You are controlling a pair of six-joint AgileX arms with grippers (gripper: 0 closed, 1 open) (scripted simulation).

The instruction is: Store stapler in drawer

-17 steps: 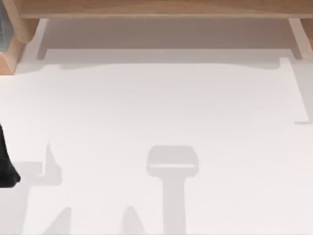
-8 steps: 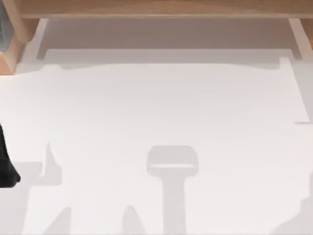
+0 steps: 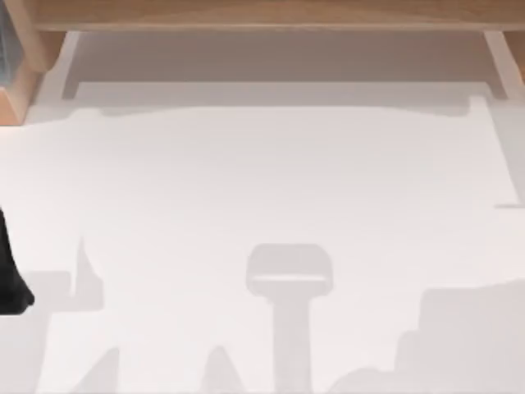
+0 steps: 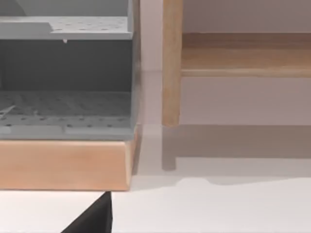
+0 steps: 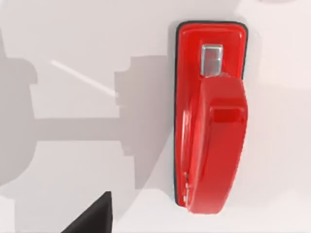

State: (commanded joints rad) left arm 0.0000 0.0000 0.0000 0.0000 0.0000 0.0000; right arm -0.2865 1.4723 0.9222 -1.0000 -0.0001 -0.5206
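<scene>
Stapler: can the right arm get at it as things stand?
Probably yes. In the right wrist view the red stapler lies flat on the white table, directly below the camera, with nothing on or beside it. The way down looks free. The left arm sits at the table's left edge.

We see a white bench [image 3: 262,180] crossed by soft grey shadows. Along its far edge runs a light wooden frame [image 3: 262,15]. At the far left corner, a grey perforated shelf unit [image 4: 65,80] sits on a wooden base [image 4: 63,164], just beside a wooden post [image 4: 171,63].
</scene>
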